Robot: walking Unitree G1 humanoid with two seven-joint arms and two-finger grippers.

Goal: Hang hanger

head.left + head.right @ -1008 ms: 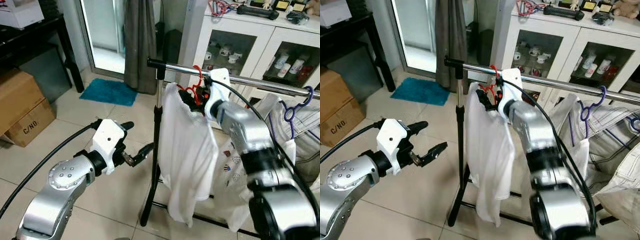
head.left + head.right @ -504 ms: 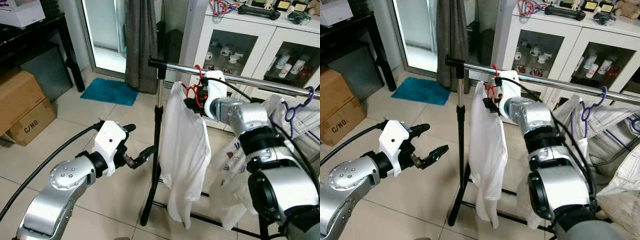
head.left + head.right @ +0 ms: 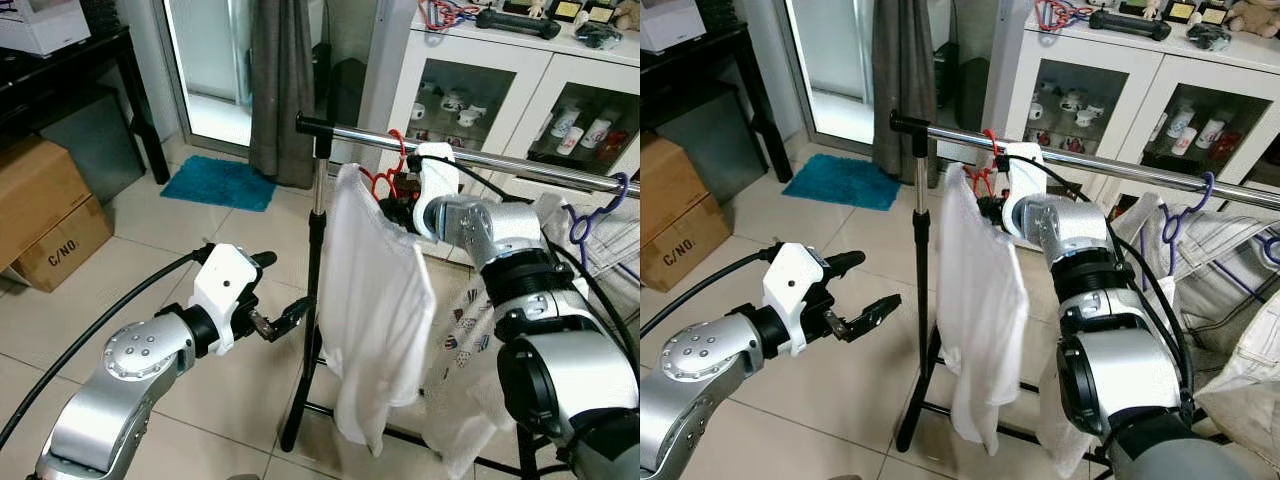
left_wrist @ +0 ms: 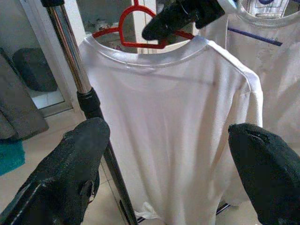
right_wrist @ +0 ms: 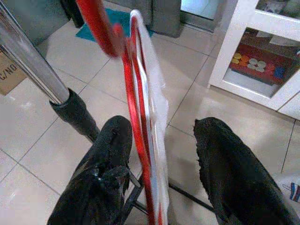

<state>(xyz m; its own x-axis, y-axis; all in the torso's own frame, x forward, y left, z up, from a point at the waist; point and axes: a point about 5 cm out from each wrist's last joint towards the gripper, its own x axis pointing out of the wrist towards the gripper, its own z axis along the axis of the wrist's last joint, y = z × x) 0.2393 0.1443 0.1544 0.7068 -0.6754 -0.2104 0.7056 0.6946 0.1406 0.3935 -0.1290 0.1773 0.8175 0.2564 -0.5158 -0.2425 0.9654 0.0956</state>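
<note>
Right silver arm stretched up and forward, its right gripper [image 5: 159,178] with the two black fingers parted. Left silver arm bent low, forearm level, left gripper [image 3: 285,305] held out in mid-air, fingers spread wide, gripping nothing.

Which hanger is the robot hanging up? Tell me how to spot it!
Find the shiny metal clothes rail in front of the white cabinet. Near its left end, by the black upright pole, hangs a red hanger carrying a white T-shirt, with the right gripper at it. The neighbouring hanger is blue.

Red hanger [image 4: 140,33], white shirt [image 3: 375,310], chrome rail [image 3: 520,165].
</note>
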